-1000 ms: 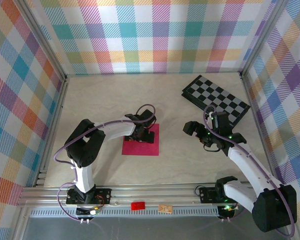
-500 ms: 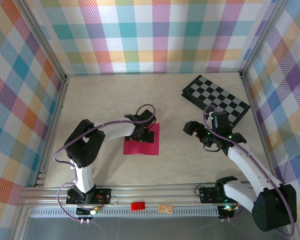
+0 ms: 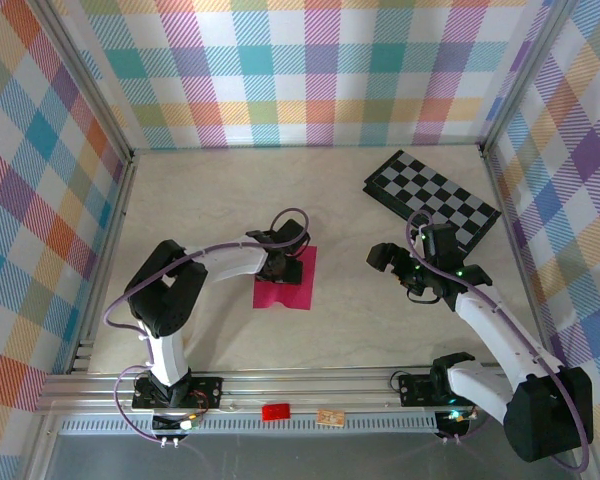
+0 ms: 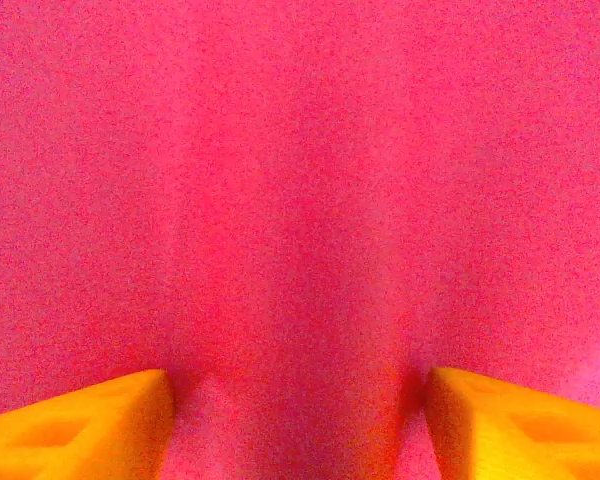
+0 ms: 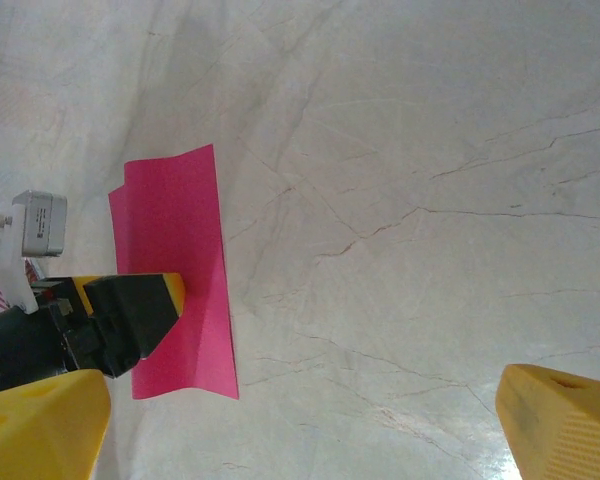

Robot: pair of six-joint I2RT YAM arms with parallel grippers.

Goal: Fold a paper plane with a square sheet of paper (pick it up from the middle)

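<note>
1. Magenta-pink square sheet of paper (image 3: 286, 295): lies mid-bench (image 3: 200, 200) beneath the left hand (image 3: 285, 268); its outline is narrower than a second ago and its middle puckers upward.
2. Left hand: fingers (image 4: 80, 430) drawing together with a gap remaining; the middle pinch is under way, judged not yet firm.
3. Right hand (image 3: 398, 266): spread wide, empty, well apart from the sheet.
4. Obscured: the ridge between the fingers is blurred at close range, and the sheet's edges are cut off.

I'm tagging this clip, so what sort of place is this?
Likely a robot-lab test cell: pastel plaid fabric walls enclose a pale marble-patterned tabletop, with a silver aluminium rail along its near edge.
</note>
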